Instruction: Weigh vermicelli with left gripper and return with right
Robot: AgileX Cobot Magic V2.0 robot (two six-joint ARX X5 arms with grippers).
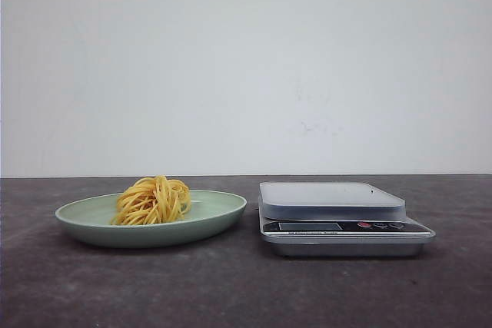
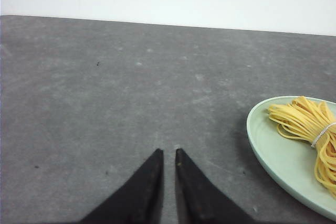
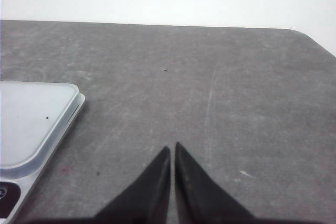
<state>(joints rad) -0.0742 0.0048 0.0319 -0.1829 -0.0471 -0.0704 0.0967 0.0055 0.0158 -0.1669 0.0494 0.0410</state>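
Note:
The vermicelli (image 1: 153, 200), a round nest of yellow-orange strands, lies in the pale green plate (image 1: 215, 217) at the left of the table. It also shows in the left wrist view (image 2: 310, 129) with a white band round it, on the plate (image 2: 268, 145). A silver kitchen scale (image 1: 338, 217) stands to the right of the plate, its platform bare. My left gripper (image 2: 168, 151) is shut and empty over bare table, apart from the plate. My right gripper (image 3: 172, 147) is shut and empty beside the scale (image 3: 31, 124). Neither gripper shows in the front view.
The dark grey tabletop (image 1: 246, 289) runs to a white wall behind. The table's rounded corner shows in the right wrist view (image 3: 310, 35).

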